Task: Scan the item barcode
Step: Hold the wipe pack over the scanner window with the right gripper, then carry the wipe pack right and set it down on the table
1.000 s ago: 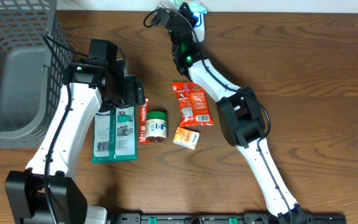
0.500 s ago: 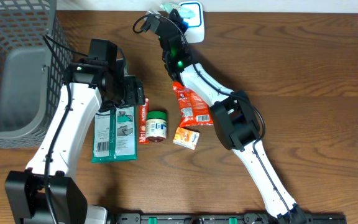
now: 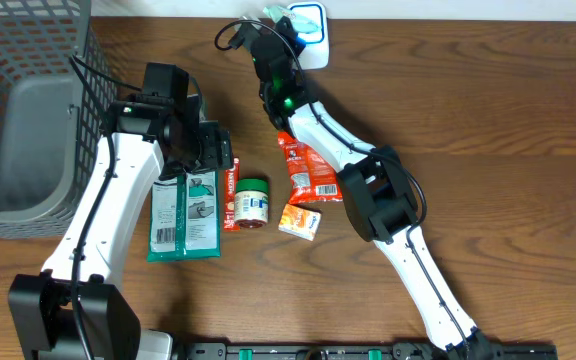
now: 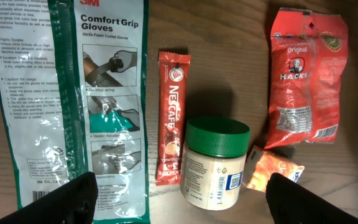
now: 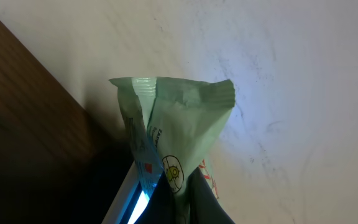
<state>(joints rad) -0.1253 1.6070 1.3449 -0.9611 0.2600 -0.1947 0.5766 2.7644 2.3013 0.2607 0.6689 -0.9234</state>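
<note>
A pale green packet (image 5: 179, 118) is pinched at its lower end by my right gripper (image 5: 188, 208), which is shut on it. In the overhead view this gripper (image 3: 274, 27) holds the packet (image 3: 274, 12) at the table's far edge. Next to it is a white scanner (image 3: 308, 21) with a blue light, and that glow (image 5: 140, 202) shows beside the packet. No barcode shows on the packet. My left gripper (image 4: 180, 186) hangs open over the items in the middle, its dark fingers (image 4: 67, 200) wide apart and holding nothing.
Under the left gripper lie a green glove pack (image 4: 79, 93), a red Nescafe stick (image 4: 171, 118), a green-lidded jar (image 4: 215, 163), a red Hacks bag (image 4: 306, 74) and a small orange packet (image 4: 272, 169). A wire basket (image 3: 18, 120) stands at the left.
The right arm shifted left with the green packet about a second ago, uncovering the lit scanner, and has since held still. The left arm has not moved.
</note>
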